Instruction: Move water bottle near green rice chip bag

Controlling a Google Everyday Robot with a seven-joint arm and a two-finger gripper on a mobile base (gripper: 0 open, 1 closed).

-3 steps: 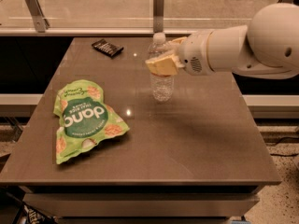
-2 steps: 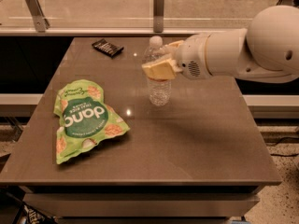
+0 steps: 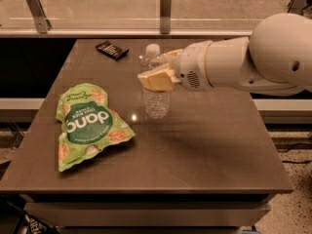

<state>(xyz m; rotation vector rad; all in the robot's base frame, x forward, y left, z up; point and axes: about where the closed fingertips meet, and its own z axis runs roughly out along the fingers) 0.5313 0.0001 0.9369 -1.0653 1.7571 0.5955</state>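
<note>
1. The gripper, a two-finger pincer with pale yellow pads, sits at the end of a thick white robot arm. The arm reaches in from the right side of the camera view, over the far half of a brown rectangular table.
2. Pincer state: clenched around the water bottle, a small clear ribbed plastic bottle with a white cap. The near finger lies across the front of the bottle's upper part. The far finger shows behind the neck.
3. The water bottle stands upright within the pincer. Its cap rises above the fingers and its ribbed lower body hangs below them. Whether the base touches the table surface cannot be told.
4. The green rice chip bag, a large flat bright green snack pouch with a dark green circle and white lettering, lies flat on the table. It lies left of the pincer, lower in the view and nearer the front edge. A strip of bare table separates it from the bottle.
5. A small black packet lies on the table left of the pincer, toward the far edge.
</note>
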